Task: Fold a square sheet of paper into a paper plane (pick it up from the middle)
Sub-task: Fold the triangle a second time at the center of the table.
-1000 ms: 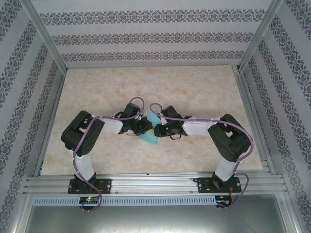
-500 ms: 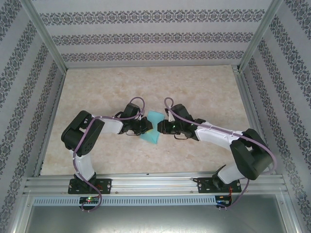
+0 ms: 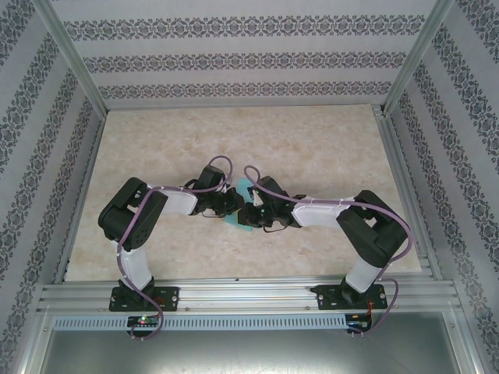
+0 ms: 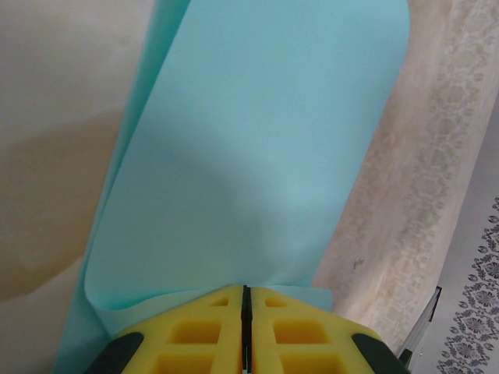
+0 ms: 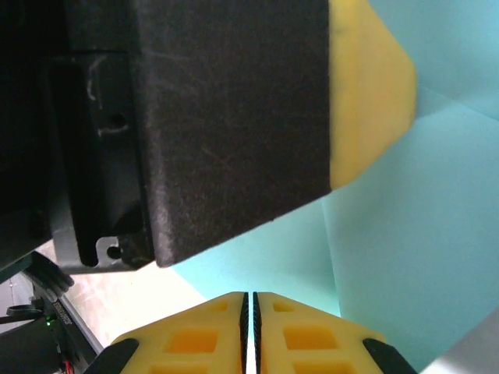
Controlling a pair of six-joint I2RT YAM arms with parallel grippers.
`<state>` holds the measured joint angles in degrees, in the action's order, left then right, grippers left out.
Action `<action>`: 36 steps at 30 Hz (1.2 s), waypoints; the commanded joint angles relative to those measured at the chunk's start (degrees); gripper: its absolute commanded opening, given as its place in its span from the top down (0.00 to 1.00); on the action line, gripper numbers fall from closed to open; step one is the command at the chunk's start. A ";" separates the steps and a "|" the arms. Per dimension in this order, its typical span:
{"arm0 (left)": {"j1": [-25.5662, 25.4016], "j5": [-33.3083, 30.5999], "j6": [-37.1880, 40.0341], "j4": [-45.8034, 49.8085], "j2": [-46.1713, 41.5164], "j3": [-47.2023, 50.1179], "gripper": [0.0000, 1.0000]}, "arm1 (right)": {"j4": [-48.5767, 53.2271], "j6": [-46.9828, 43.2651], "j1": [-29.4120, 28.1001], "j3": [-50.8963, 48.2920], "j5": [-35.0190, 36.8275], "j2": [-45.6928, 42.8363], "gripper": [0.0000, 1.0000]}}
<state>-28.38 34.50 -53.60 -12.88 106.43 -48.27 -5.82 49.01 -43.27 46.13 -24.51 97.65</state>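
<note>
Midway across the beige marbled tabletop (image 3: 312, 132), the thin teal-turquoise sheet of paper (image 4: 257, 156) sits curled between both arms. Its near edge is pinched tight in the left gripper (image 4: 244, 290). Facing it, the right gripper (image 5: 251, 296) has its yellow pads pressed together right against the paper; whether they grip it is unclear.

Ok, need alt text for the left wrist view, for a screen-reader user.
The left gripper, with yellow fingertips, is shut on the near edge of a teal sheet of paper that bends away from the camera. A beige marbled table lies beneath, with a patterned wall at the right.
</note>
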 commanded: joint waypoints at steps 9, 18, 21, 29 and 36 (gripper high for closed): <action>0.09 -1.60 2.01 5.06 1.50 0.49 0.88 | 0.95 0.24 1.46 -0.65 -0.21 2.28 0.86; 0.14 -1.49 1.84 4.62 1.69 0.76 0.88 | -2.63 1.76 1.67 -3.40 -3.26 2.99 0.84; 0.14 -1.54 1.88 4.54 1.69 0.82 0.88 | -2.27 1.91 1.63 -3.68 -3.13 2.90 0.84; 0.09 -1.85 1.30 3.83 1.72 1.31 0.88 | -0.82 1.75 1.58 -6.39 -2.45 2.29 0.84; 0.16 -2.10 0.99 3.49 2.02 1.58 0.88 | 1.50 1.30 0.77 -8.54 -3.26 0.48 0.83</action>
<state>-28.38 34.52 -53.17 -12.88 106.43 -48.25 -11.00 50.72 -42.11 40.38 -26.63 98.76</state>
